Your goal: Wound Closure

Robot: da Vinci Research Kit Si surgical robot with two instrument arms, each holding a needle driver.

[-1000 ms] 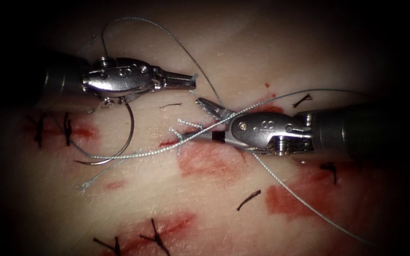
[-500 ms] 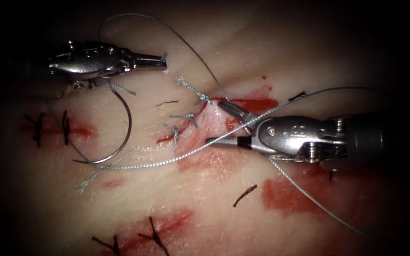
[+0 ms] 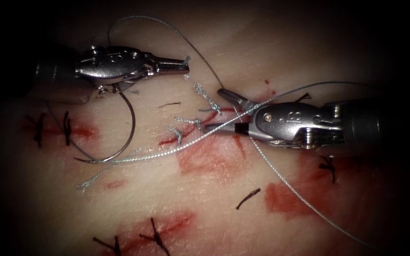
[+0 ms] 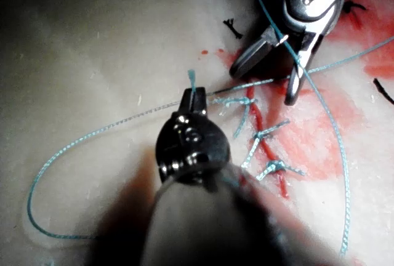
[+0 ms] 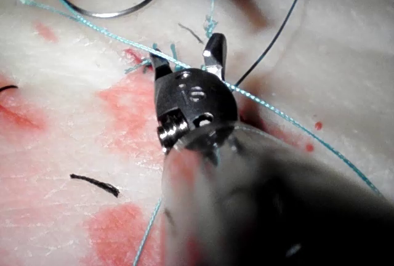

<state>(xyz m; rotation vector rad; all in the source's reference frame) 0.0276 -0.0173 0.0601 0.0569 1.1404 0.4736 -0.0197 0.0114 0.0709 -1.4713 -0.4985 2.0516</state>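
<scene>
1. The left end effector [image 3: 183, 63] sat at about 10 o'clock from the cut [image 3: 193, 128], its jaws together and clamped on a short end of the thread [image 3: 167, 150]; a frayed tip stuck out past the jaw tips, as the left wrist view [image 4: 194, 101] also showed.
2. The right end effector [image 3: 224, 110] lay at 3 o'clock from the cut, jaws apart and holding nothing; a strand of thread ran between the two open jaws without being gripped.
3. The curved needle [image 3: 128, 128] lay free on the tissue [image 3: 200, 199] to the left of the cut, below the left tool, not in the tissue and held by neither tool.
4. Three tied stitches [image 3: 186, 123] with frayed tails crossed the cut.
5. Thread ran from the needle's lower end across the cut toward 2 to 3 o'clock, and a thin loop arched over the left tool at 12 o'clock.
6. Red fluid [image 3: 212, 161] stained the tissue beside and below the cut.
7. Dark cut ends of thread [image 3: 248, 198] lay at 5 o'clock from the cut.
</scene>
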